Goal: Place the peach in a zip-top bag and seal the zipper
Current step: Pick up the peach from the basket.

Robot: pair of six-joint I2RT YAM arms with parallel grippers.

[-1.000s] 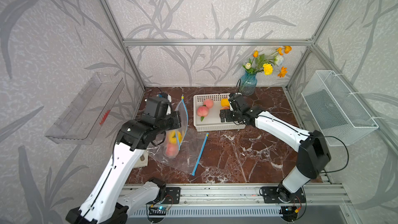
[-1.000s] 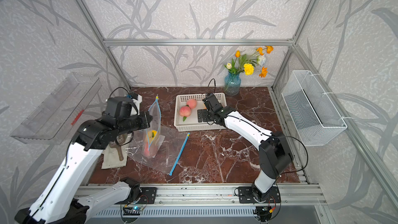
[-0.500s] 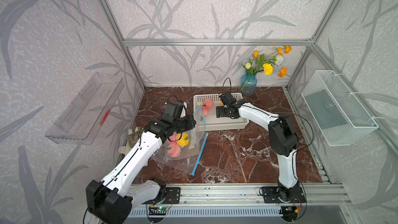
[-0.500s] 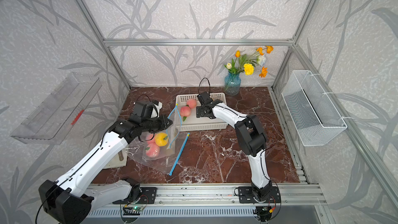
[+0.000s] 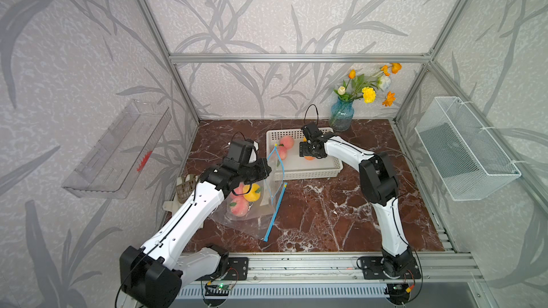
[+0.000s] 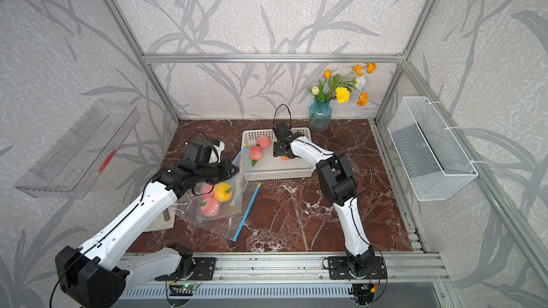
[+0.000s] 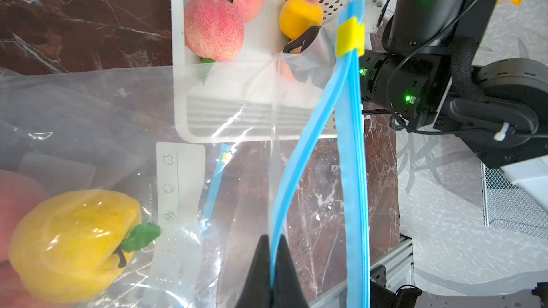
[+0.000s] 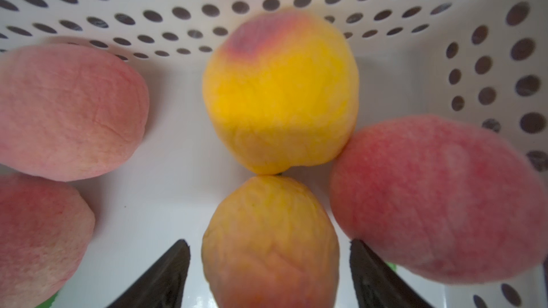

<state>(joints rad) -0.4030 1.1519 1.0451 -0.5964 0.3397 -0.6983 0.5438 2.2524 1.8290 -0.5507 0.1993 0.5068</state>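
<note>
My left gripper (image 7: 271, 240) is shut on one blue zipper lip of the clear zip-top bag (image 5: 252, 217), holding the mouth up beside the white basket (image 5: 305, 173). The yellow slider (image 7: 350, 35) sits at the zipper's far end. A yellow peach (image 5: 251, 192) and two pink peaches (image 5: 238, 206) lie inside the bag. My right gripper (image 8: 268, 244) is down in the basket, open, its fingers on either side of an orange peach (image 8: 269, 247) with a gap on each side. A yellow peach (image 8: 281, 93) and pink peaches (image 8: 439, 200) crowd round it.
A second blue zipper strip (image 5: 275, 211) lies flat on the marble under the bag. A blue vase of flowers (image 5: 341, 117) stands behind the basket. A wire basket (image 5: 465, 149) hangs on the right wall and a clear shelf (image 5: 118, 149) on the left.
My left arm has come down and swung right, carrying the bag's mouth over to the basket. My right gripper has come down inside the basket onto the orange peach.
</note>
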